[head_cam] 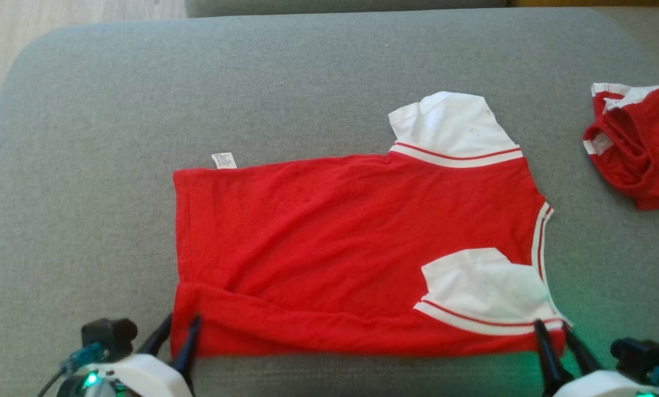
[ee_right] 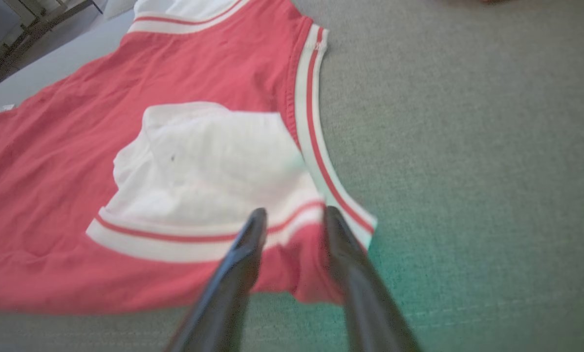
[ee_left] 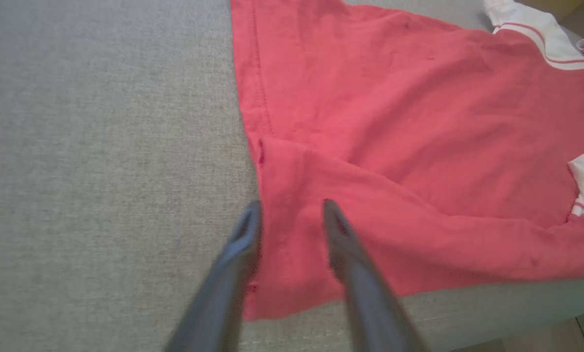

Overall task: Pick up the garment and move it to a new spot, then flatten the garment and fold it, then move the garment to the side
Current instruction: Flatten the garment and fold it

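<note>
Shirt (head_cam: pixel 335 248) lies spread flat mid-cushion (head_cam: pixel 114 110), near hem at the cushion's front edge. Left end effector (head_cam: pixel 183 318) and right end effector (head_cam: pixel 551 325), both at the cushion front, are part open, straddling shirt corners, nothing pinched. Second garment (head_cam: pixel 643 149) sits at the cushion's right edge.

The grey cushion (head_cam: pixel 86 165) lies bare all along the left of the red T-shirt (head_cam: pixel 335 237) and in a broad strip on its far side. At the right, a clear lane runs between the shirt and a second red garment (head_cam: pixel 638 154) crumpled at the far right edge. The left pincer (head_cam: pixel 181 325) and right pincer (head_cam: pixel 552 328) occupy the shirt's near corners, fingers apart.
</note>
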### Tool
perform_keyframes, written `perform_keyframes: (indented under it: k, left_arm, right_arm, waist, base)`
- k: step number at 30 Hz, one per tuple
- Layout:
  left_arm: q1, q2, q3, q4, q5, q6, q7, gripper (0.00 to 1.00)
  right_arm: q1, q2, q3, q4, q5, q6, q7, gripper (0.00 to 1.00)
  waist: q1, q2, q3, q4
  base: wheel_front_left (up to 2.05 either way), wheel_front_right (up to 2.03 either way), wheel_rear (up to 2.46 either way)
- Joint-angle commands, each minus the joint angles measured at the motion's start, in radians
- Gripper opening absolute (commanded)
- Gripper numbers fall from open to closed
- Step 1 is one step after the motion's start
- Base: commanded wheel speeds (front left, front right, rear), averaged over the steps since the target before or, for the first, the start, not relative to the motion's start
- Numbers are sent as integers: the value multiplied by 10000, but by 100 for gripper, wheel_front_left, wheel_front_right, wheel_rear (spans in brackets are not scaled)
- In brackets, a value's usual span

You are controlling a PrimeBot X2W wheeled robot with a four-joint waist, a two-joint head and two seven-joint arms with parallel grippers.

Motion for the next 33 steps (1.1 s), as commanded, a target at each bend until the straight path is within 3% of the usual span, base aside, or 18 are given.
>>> perform_keyframes:
  k: [1,5,12,18,27,33]
  left_arm:
    - [-510,-2,297,-145,-77,-38,-129,100]
    - [-734,-209,327,170,-90,2,-622,100]
    - [-1181,-452,647,90,245,460,-2040,100]
    - [-1422,-542,673,-149,558,724,-2715,100]
    - [-1570,-540,443,-93,789,843,-2792,100]
    - [-2397,-449,200,297,748,513,-2480,100]
  right_arm:
    - [-426,-104,192,-232,1,33,-242,100]
    - [-699,-104,189,-230,-49,33,-882,100]
    - [-1265,-104,126,-847,-748,33,-1975,100]
    - [-1649,-104,191,-1368,-1240,33,-2282,100]
    - [-1783,-104,278,-1535,-1376,33,-2146,100]
    - [-1923,-104,196,-1618,-1297,33,-2108,100]
  waist:
    - [0,0,6,-14]
    - [0,0,-3,-46]
    - [0,0,-104,-18]
    - [0,0,-289,73]
    - [0,0,-380,138]
    - [0,0,-21,195]
  base:
    - [0,0,0]
    - [0,0,0]
    - [0,0,0]
    - [0,0,0]
    - [0,0,0]
    - [0,0,0]
